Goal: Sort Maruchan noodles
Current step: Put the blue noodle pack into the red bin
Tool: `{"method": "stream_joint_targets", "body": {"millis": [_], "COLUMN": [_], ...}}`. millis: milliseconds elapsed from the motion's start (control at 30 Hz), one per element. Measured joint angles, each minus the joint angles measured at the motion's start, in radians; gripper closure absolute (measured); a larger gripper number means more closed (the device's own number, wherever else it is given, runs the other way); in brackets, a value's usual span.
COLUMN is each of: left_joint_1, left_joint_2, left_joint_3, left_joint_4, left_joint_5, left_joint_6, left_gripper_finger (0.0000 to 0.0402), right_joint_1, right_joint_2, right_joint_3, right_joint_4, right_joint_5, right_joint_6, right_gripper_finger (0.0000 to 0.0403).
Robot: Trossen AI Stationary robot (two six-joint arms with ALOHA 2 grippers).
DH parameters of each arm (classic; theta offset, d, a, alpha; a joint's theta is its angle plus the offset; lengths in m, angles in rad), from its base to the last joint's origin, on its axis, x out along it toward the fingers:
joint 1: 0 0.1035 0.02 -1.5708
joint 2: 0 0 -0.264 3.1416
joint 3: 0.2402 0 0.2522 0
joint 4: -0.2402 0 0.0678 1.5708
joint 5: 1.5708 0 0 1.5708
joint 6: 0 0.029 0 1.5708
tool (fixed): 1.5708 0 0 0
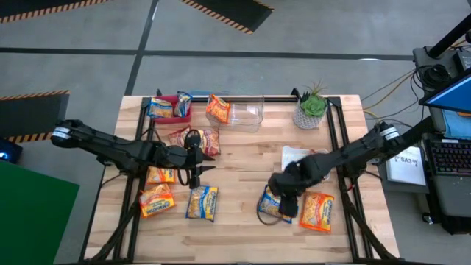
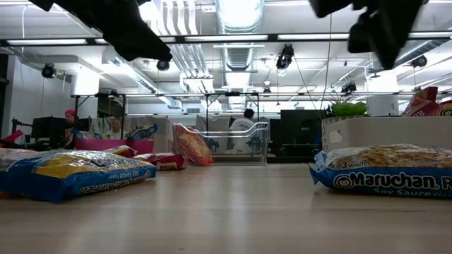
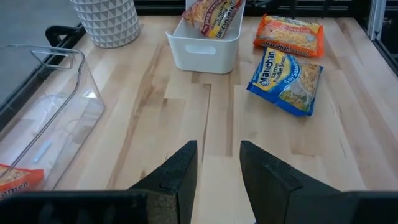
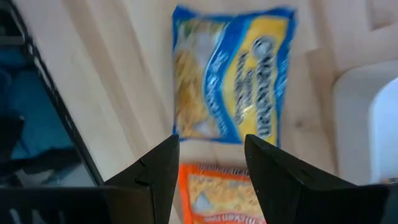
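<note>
1. Judging from the flat, crinkled plastic wrapping, each of the Maruchan noodles packets is expected to be light, slippery on the film and brittle inside; a firm squeeze could crack the block.
2. A hold is best taken across a short edge or the narrow width of a packet, where the fingers can span it and the sealed rim gives some purchase.
3. The packets are seen as small flat rectangles, yellow-orange printed, with blue, orange or red markings; on the blue packet the noodle picture and brand lettering can be made out.
4. Their places are spread over the wooden table: several lie on the left half, one is propped in the clear bin, some are stacked in the red bin, and one is in the white bin.
5. The right gripper is held above the blue packet and the orange packet beside it, fingers parted narrowly with nothing between them.
6. The left gripper is held over bare wood near the left-hand packets, fingers likewise narrowly parted and empty.
</note>
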Motion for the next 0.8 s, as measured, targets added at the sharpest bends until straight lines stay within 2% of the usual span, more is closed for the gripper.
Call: {"method": "stream_joint_targets", "body": {"millis": [100, 333, 467, 800], "left_joint_1": [0.0, -0.001, -0.001, -0.001], "left_joint_2": [0.0, 0.0, 0.0, 0.0], "left_joint_3": [0.0, 0.0, 0.0, 0.0], "left_joint_4": [0.004, 0.009, 0.018, 0.045], "left_joint_5": [0.0, 0.0, 0.0, 0.0], "left_joint_6": [-0.005, -0.016, -0.02, -0.009], "left_gripper_finger": [0.0297, 0.0297, 0.0297, 0.0297], "right_joint_1": [0.061, 0.166, 0.179, 0.178], "right_joint_2": [0.001, 0.001, 0.0, 0.0], "right_joint_3": [-0.016, -0.044, -0.067, -0.199], "right_joint_4": [0.003, 0.004, 0.007, 0.167], "right_joint_5": [0.008, 0.102, 0.167, 0.186], "right_joint_6": [0.037, 0.135, 0.153, 0.074], "right_gripper_finger": [0.0232, 0.0232, 0.0232, 0.0233]}}
